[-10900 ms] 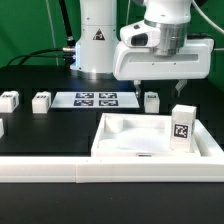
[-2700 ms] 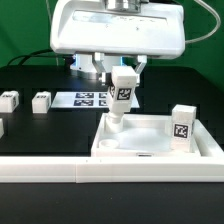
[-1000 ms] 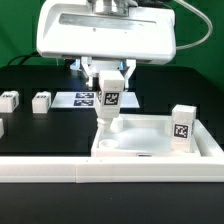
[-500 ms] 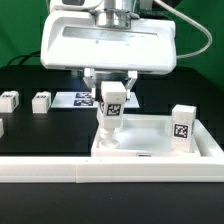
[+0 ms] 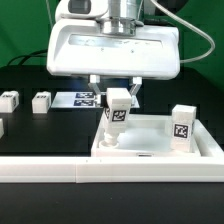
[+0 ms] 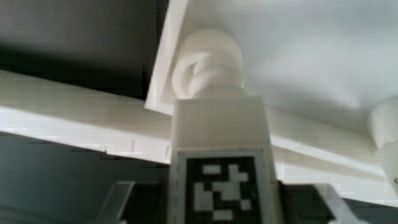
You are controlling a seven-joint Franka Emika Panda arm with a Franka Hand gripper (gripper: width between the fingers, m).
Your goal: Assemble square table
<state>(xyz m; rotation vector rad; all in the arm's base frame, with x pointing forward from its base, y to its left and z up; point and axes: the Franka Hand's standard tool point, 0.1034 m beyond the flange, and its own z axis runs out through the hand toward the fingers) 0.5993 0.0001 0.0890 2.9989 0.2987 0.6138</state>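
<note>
Hangs at a slant, wrist (image 5: 122, 10) tilted, broad white housing (image 5: 115, 52) level and facing the exterior camera squarely. Fills the upper middle of the exterior view, with the rest of the arm cut off at the top edge. Hand (image 5: 118, 98) pointed downward, its two silver-grey fingers (image 5: 134, 90) partly closed and clamped on either side of an upright leg block (image 5: 117, 116) near its top (tag face toward the exterior camera). Shows in the wrist view as dark pads (image 6: 128, 205) flanking the block, pressed against its sides. Neither wide open nor fully closed — set at the block's width.
</note>
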